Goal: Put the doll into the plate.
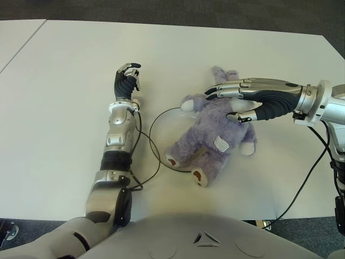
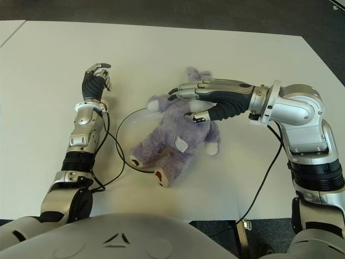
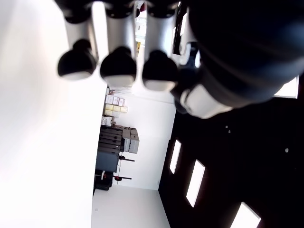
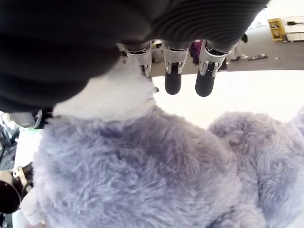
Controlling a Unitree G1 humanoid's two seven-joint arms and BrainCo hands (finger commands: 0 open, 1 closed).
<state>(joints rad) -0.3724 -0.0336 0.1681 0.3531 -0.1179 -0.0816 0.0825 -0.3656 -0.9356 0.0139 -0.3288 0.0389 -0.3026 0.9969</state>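
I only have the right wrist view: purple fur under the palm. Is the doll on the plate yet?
Observer: Partly. The doll lies across the clear plate, covering its right side.
Operator: Is the right hand gripping it?
Observer: No. The right hand is over the doll's upper body, fingers straight, open and empty.
Operator: And the left hand?
Observer: The left hand shows to the left of the plate, fingers curled, holding nothing.
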